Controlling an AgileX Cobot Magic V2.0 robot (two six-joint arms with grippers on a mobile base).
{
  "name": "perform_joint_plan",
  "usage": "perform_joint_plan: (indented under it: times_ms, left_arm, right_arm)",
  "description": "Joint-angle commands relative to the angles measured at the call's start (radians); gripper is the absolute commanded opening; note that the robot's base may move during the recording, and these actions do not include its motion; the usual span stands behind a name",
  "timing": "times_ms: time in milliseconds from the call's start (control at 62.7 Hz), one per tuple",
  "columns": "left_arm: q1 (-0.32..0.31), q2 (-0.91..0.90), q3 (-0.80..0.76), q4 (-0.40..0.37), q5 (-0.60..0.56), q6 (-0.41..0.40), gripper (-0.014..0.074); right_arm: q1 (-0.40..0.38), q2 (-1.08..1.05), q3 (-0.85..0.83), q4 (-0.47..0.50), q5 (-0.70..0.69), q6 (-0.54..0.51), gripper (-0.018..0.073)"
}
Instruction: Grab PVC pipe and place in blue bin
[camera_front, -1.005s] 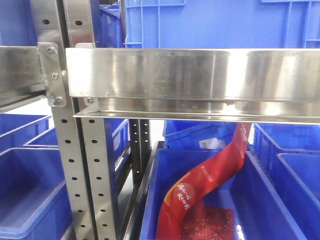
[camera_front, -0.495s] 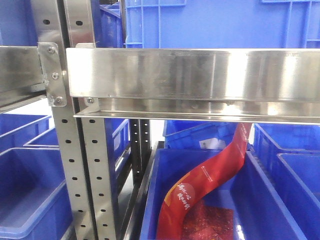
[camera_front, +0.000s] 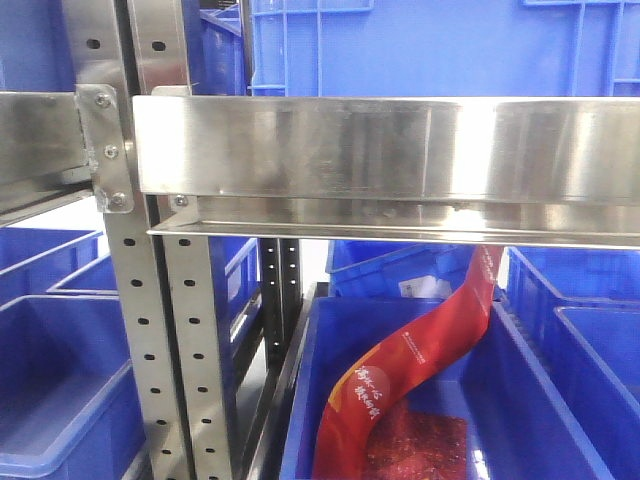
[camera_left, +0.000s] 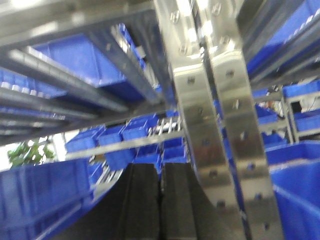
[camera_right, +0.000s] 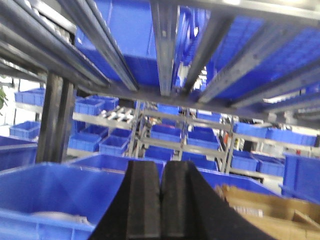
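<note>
I cannot make out the PVC pipe in any view. My left gripper (camera_left: 160, 172) is shut with nothing between its black fingers, and it points up at a steel rack upright (camera_left: 220, 150). My right gripper (camera_right: 160, 170) is also shut and empty. It sits just above the near edge of a large blue bin (camera_right: 60, 192). A pale whitish shape (camera_right: 62, 217) lies low in that bin, too blurred to name. Neither gripper shows in the front view.
A steel shelf beam (camera_front: 380, 150) crosses the front view on perforated uprights (camera_front: 165, 340). Below it a blue bin (camera_front: 530, 400) holds a red pouch (camera_front: 420, 360). Cardboard packs (camera_right: 260, 207) lie right of the right gripper. Several blue bins fill the racks around.
</note>
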Motion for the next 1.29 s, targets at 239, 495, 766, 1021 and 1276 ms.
perform_joint_plan:
  times_ms: [239, 495, 766, 1021, 1276]
  left_arm:
    - [0.029, -0.104, 0.110, 0.002, -0.011, -0.001, -0.0111]
    - [0.059, -0.163, 0.158, 0.002, -0.051, -0.001, -0.0111]
    - [0.058, -0.236, 0.306, 0.002, -0.078, -0.001, -0.0111]
    - [0.058, -0.357, 0.509, 0.002, -0.072, -0.001, -0.0111]
    - [0.058, -0.435, 0.635, 0.002, -0.065, -0.001, -0.0111]
  right_arm:
    - [-0.007, -0.097, 0.145, -0.002, -0.006, -0.002, -0.0167]
    - [-0.007, -0.149, 0.227, -0.002, 0.005, -0.002, -0.0167]
    - [-0.007, -0.190, 0.300, -0.002, 0.005, -0.002, -0.0167]
    - [-0.018, -0.256, 0.427, -0.002, 0.006, -0.002, -0.0167]
    - [-0.020, -0.297, 0.452, -0.002, 0.012, -0.002, -0.0167]
